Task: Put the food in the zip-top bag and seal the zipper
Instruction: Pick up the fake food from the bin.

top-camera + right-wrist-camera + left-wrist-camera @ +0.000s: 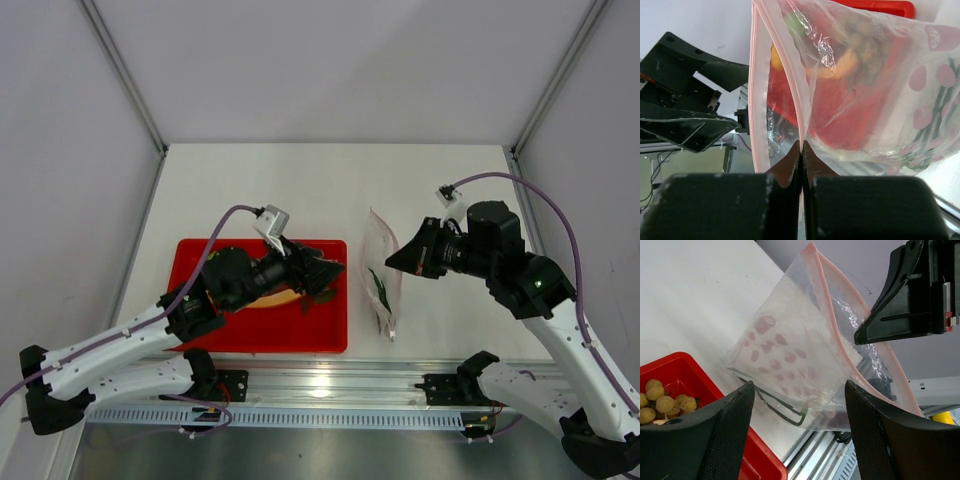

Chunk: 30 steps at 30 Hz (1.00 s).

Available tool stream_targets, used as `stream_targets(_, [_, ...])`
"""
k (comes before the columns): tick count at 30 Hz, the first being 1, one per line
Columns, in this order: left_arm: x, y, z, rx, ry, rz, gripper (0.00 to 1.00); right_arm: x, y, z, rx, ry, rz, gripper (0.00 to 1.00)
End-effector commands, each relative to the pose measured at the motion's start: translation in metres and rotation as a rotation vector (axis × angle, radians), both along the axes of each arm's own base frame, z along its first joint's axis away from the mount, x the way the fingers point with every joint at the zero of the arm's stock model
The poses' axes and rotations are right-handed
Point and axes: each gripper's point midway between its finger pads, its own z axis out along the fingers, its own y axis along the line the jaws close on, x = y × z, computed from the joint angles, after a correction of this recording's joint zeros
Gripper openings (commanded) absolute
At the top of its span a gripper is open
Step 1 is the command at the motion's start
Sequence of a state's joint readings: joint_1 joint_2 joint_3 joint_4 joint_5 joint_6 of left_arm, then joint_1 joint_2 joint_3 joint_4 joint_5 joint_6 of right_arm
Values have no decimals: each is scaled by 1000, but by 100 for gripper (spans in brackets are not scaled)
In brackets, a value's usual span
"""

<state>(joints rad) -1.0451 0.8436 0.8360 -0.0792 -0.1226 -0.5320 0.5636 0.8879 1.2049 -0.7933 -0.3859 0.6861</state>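
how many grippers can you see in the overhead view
2. The left gripper hangs open over the right end of the red tray; the right gripper is shut on the zip-top bag.

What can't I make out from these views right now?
- Top view: the left arm covers most of the food on the red tray.
- Left wrist view: only the tan balls show; the frame edge cuts off the rest.
- Right wrist view: food is a blur behind the zip-top bag.
- In the bag, green streaks: print or stalks, unclear.
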Motion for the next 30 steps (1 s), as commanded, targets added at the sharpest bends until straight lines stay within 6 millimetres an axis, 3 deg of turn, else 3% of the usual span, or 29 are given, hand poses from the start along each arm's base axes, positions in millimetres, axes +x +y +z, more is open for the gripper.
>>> stream_targets(1, [-3,6,15,-34,-8,9,74,2,-8,-1,-44,-51,-19,0])
stream_targets(6, [9,33,6,83,22,133,80,20,-53,-5,-243,-108,-216,0])
stream_targets(7, [11,42,-7,137,42,166,82,22,-60,-4,-279,-127,-232,0])
stream_targets(9, [16,52,-14,163,54,201,83,28,-79,2,-354,-155,-309,0])
stream_targets(12, [20,71,-20,168,83,254,89,34,-92,3,-435,-179,-338,0])
stream_targets(14, [26,84,-27,175,126,306,99,38,-93,-1,-469,-185,-333,0])
stream_targets(19, [41,101,-54,193,251,372,100,44,-89,-16,-491,-185,-310,0])
stream_targets(23, [47,96,-70,189,311,360,99,49,-88,-25,-511,-196,-297,0])
stream_targets(30, [61,100,-125,268,461,453,97,64,-78,-40,-541,-175,-273,0])
